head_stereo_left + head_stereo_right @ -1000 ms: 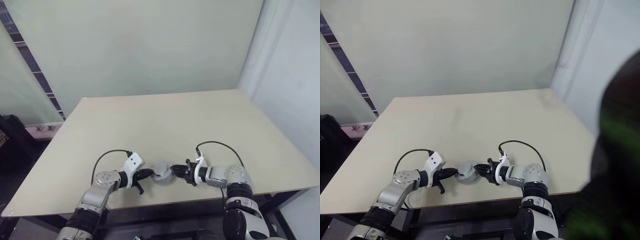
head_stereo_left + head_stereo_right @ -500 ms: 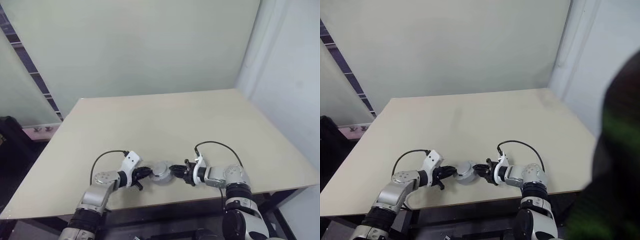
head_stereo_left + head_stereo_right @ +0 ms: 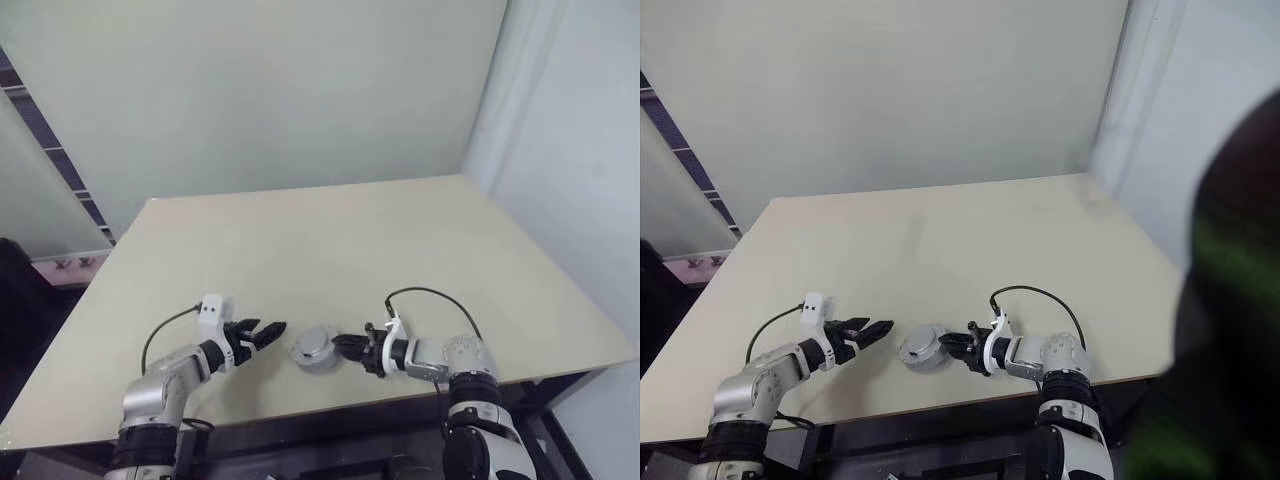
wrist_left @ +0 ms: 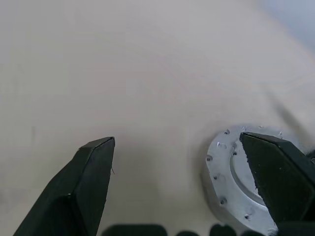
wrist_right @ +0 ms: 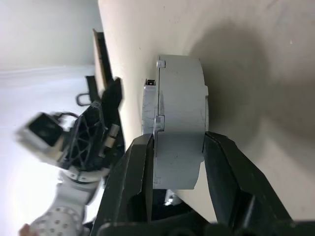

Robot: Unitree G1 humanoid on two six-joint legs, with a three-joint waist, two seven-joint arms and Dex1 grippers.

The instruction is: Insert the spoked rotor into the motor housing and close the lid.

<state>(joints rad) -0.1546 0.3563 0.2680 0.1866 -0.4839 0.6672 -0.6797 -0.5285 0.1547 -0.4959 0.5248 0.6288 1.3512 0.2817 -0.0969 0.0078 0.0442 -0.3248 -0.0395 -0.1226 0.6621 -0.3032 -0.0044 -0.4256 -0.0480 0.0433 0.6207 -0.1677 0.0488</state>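
Observation:
The motor housing (image 3: 316, 350) is a small grey round can held just above the table near the front edge. The flat grey lid (image 4: 238, 179) sits closed on top of it. The spoked rotor is hidden. My right gripper (image 3: 345, 345) reaches in from the right and is shut on the housing's rim, one finger on top and one underneath. My left gripper (image 3: 264, 331) hovers a short way left of the housing, apart from it. It is open, with only bare table between its fingers (image 4: 91, 182).
The beige table (image 3: 330, 240) stretches far ahead and to both sides. Its front edge runs just below the grippers. A pale wall stands behind the table and a white wall to the right.
My left gripper has let go of the housing, opened wide and drawn back to the left. The right gripper has kept its grip. The head camera has shifted.

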